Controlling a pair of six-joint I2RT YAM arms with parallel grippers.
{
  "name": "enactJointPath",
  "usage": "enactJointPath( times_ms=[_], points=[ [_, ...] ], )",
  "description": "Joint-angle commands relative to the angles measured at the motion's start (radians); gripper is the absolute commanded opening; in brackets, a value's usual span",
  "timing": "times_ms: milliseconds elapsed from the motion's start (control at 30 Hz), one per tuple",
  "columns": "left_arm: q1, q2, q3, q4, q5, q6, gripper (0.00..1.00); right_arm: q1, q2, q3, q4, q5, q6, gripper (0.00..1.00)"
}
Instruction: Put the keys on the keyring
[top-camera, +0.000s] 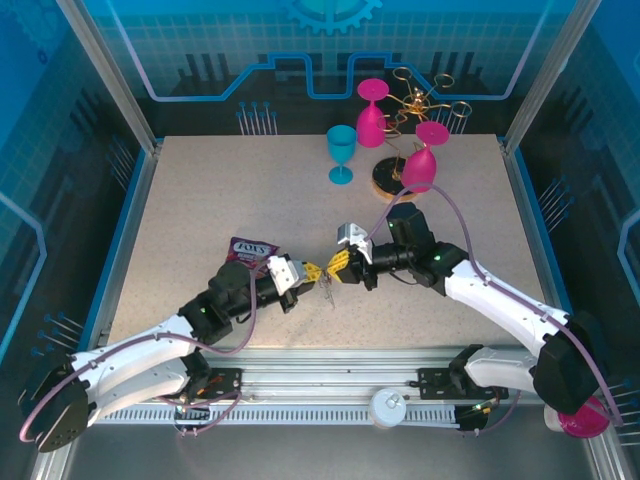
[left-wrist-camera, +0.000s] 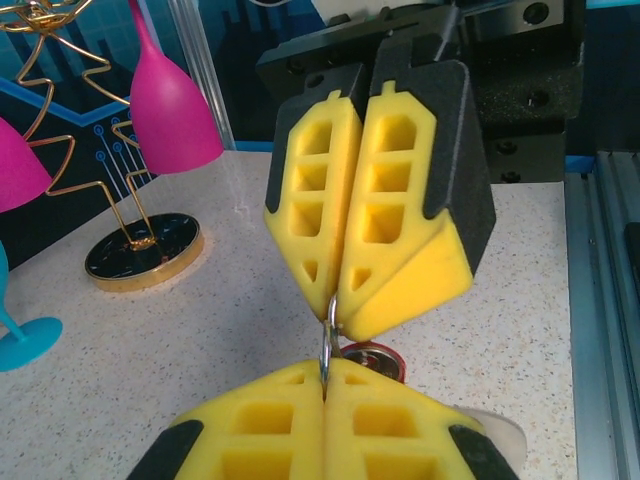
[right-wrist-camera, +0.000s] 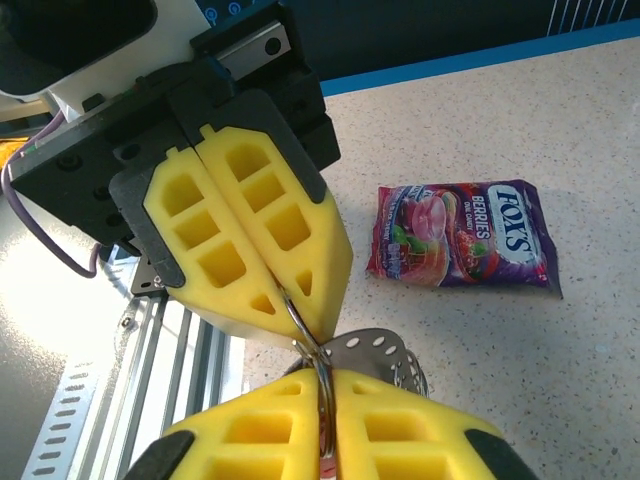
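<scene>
Left gripper (left-wrist-camera: 325, 375), right gripper (right-wrist-camera: 325, 372) both pinched shut on wire ring (left-wrist-camera: 328, 340) (tips almost touching). Best, likely: part coil slowly, minding red tag (left-wrist-camera: 372, 358).

Robot lab cell (blue circuit-print walls (top-camera: 200, 40), alu frame (top-camera: 108, 70))

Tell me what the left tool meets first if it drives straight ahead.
The right tool, almost at once: it sits tip to tip with the left tool, both shut on a metal ring between them.
</scene>
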Motion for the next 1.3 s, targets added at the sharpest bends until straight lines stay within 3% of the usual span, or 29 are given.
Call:
enactJointPath(
  times_ms=[0, 333, 533, 667, 800, 1267],
  points=[
    [0.006, -0.023, -0.016, 0.074, 0.011, -0.010, 0.00, -0.021, -0.011, -0.021, 0.013, -0.023, 0.022, 0.10],
    [0.004, -0.011, -0.036, 0.179, 0.034, -0.034, 0.00, -0.022, 0.037, -0.004, 0.015, -0.060, 0.069, 0.05],
    [0.005, 0.004, -0.044, 0.244, 0.043, -0.038, 0.00, -0.022, 0.062, 0.025, 0.024, -0.128, 0.100, 0.20],
    [0.004, 0.007, -0.048, 0.248, 0.042, -0.040, 0.00, -0.026, 0.007, -0.021, 0.121, -0.115, 0.090, 0.32],
    [0.005, 0.008, -0.052, 0.248, 0.041, -0.048, 0.00, -0.026, -0.050, -0.095, 0.229, -0.097, 0.029, 0.36],
    [0.005, 0.025, -0.052, 0.270, 0.058, -0.071, 0.00, -0.018, -0.017, -0.122, 0.400, -0.114, 0.022, 0.26]
  ],
)
